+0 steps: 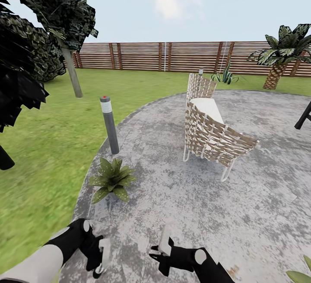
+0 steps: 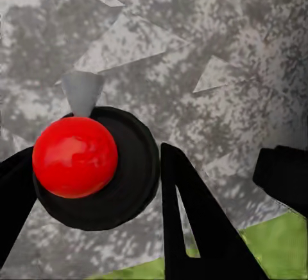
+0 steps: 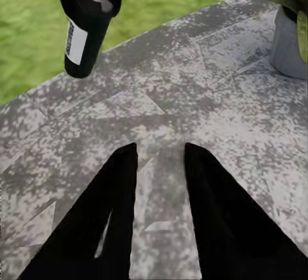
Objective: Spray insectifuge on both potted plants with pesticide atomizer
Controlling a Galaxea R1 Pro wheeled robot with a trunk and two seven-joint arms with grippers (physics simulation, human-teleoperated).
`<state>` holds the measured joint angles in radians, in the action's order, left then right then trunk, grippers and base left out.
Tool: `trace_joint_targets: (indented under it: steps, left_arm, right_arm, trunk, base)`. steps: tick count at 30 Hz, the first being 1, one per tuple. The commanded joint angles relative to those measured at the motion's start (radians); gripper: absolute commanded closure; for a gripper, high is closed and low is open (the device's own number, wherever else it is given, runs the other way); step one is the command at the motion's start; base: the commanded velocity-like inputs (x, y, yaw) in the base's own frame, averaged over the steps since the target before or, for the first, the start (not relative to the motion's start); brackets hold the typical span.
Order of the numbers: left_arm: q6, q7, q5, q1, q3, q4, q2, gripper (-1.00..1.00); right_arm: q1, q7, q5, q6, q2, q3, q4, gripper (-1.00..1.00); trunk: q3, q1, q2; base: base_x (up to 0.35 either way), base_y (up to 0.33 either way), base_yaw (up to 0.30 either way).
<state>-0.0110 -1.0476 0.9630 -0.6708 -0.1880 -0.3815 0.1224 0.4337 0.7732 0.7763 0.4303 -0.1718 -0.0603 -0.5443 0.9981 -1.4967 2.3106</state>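
Note:
The pesticide atomizer [image 3: 82, 31] is a dark bottle with a white label and a red top. It hangs above the patio edge with my left gripper [image 1: 98, 255] shut on its neck. In the left wrist view I look down on its red cap [image 2: 75, 157] and grey nozzle [image 2: 83, 92]. My right gripper [image 3: 160, 158] is open and empty, low over the stone beside the left one [image 1: 162, 248]. One potted plant [image 1: 112, 180] sits at the patio's left rim, just ahead of my left hand. Its grey pot [image 3: 287, 42] shows in the right wrist view. Leaves of another potted plant [image 1: 301, 275] poke in at the lower right corner.
A grey bollard lamp [image 1: 109, 124] stands behind the near plant. A woven chair [image 1: 211, 132] sits mid-patio. Lawn [image 1: 47, 144] lies to the left with a tree trunk [image 1: 72, 74]. A brown slatted fence [image 1: 172, 56] and a palm [image 1: 280, 56] close the back.

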Motion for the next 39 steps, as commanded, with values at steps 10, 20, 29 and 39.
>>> trace_joint_targets:
  steps: [10, 20, 29, 39]
  left_arm:
    - [0.002, 0.123, -0.115, 0.002, 0.148, 0.077, 0.066, 1.0]
    - [-0.015, 0.604, -0.557, 0.044, 0.205, 0.282, -0.014, 1.0]
    - [-0.197, 0.923, -0.804, 0.153, 0.205, 0.292, -0.061, 1.0]
    - [-0.211, 0.976, -0.81, 0.173, 0.206, 0.297, -0.084, 1.0]
  right_arm:
    - [0.0, -0.056, 0.007, 0.005, 0.04, -0.016, 0.004, -1.0]
    - [-0.008, -0.706, -0.098, 0.013, 0.181, -0.199, 0.356, -1.0]
    - [-0.097, -1.007, -0.157, 0.21, 0.183, -0.207, 0.383, -1.0]
    - [-0.099, -1.009, -0.162, 0.214, 0.175, -0.208, 0.438, -1.0]
  trunk:
    - [0.001, 0.0, 0.0]
    - [0.001, 0.0, 0.0]
    - [0.001, 0.0, 0.0]
    - [0.001, 0.0, 0.0]
  base:
    - [0.0, 0.0, 0.0]
    - [0.0, 0.0, 0.0]
    - [0.0, 0.0, 0.0]
    - [0.0, 0.102, -0.118]
